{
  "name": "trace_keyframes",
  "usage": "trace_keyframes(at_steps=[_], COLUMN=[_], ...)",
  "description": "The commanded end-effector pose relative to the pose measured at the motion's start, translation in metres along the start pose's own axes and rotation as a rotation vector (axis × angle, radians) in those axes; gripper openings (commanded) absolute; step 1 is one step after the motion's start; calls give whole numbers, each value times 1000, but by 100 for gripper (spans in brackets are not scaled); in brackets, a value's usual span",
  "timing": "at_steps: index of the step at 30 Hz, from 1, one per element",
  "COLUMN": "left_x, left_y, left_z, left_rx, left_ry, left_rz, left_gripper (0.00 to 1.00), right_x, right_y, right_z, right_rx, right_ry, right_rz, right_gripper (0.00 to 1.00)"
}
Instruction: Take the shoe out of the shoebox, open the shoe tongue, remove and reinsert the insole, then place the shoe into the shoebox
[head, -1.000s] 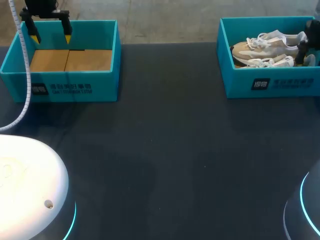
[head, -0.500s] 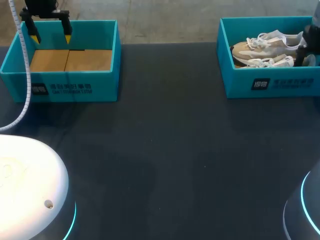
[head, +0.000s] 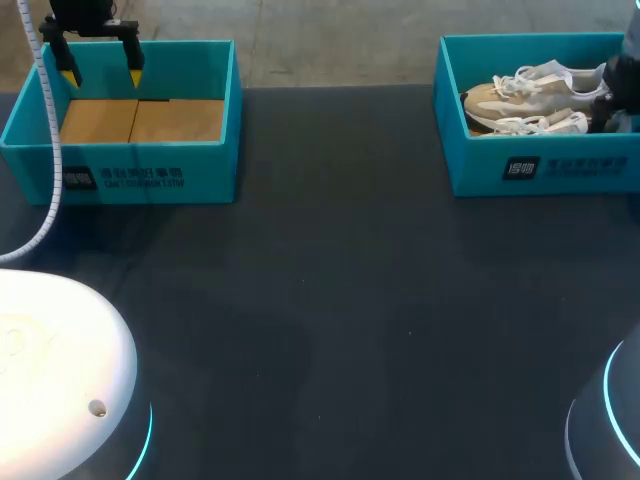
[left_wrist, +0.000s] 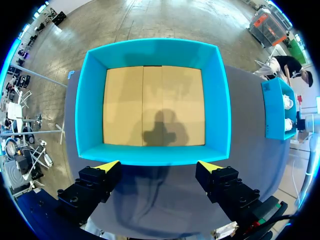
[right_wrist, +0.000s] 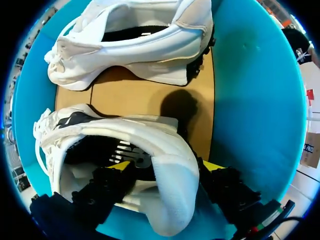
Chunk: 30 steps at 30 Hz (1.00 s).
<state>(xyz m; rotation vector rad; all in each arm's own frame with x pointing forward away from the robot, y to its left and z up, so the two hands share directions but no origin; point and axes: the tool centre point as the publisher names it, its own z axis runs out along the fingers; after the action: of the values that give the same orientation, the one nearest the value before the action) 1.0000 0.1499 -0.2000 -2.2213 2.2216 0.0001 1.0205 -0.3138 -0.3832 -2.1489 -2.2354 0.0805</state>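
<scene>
Right gripper (right_wrist: 167, 167) sits in the shoebox (right_wrist: 250, 100) at the table's two o'clock, fingers apart astride the heel of the near sneaker (right_wrist: 125, 127) (not clearly pinching), so a shallow close may slip off its soft collar; left gripper (left_wrist: 157, 167), fingers spread, hangs over the empty shoebox (left_wrist: 85, 100) at ten.

The right gripper (right_wrist: 167, 166) drops slightly toward the near shoe (right_wrist: 115, 145), inside the shoebox (head: 540, 170). In the head view, more of its dark body now covers the heel of the far shoe (head: 540, 75).
</scene>
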Motion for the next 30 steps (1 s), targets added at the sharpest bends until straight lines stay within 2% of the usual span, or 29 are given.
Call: trace_keyframes(at_steps=[1, 3, 4, 5, 7, 8, 15, 24, 30], left_x=[0, 0, 0, 0, 0, 0, 0, 0, 0], left_y=[0, 0, 0, 0, 0, 0, 0, 0, 0], left_z=[0, 0, 0, 0, 0, 0, 0, 0, 0], left_rx=[0, 0, 0, 0, 0, 0, 0, 0, 0], left_ry=[0, 0, 0, 0, 0, 0, 0, 0, 0], left_rz=[0, 0, 0, 0, 0, 0, 0, 0, 0], left_gripper=[100, 100, 100, 100, 100, 100, 100, 100, 100], right_x=[-1, -1, -1, -1, -2, -2, 0, -6, -14], right_y=[5, 5, 5, 4, 4, 4, -1, -6, -2], right_z=[4, 5, 5, 5, 5, 5, -8, -50, -71], right_rx=[13, 15, 15, 14, 12, 10, -35, -116, -142], right_ry=[4, 3, 4, 3, 0, -4, -25, -58, -88], right_rz=[1, 3, 5, 9, 17, 24, 65, 97, 101], right_gripper=[50, 44, 34, 29, 3, 0, 0, 0, 0])
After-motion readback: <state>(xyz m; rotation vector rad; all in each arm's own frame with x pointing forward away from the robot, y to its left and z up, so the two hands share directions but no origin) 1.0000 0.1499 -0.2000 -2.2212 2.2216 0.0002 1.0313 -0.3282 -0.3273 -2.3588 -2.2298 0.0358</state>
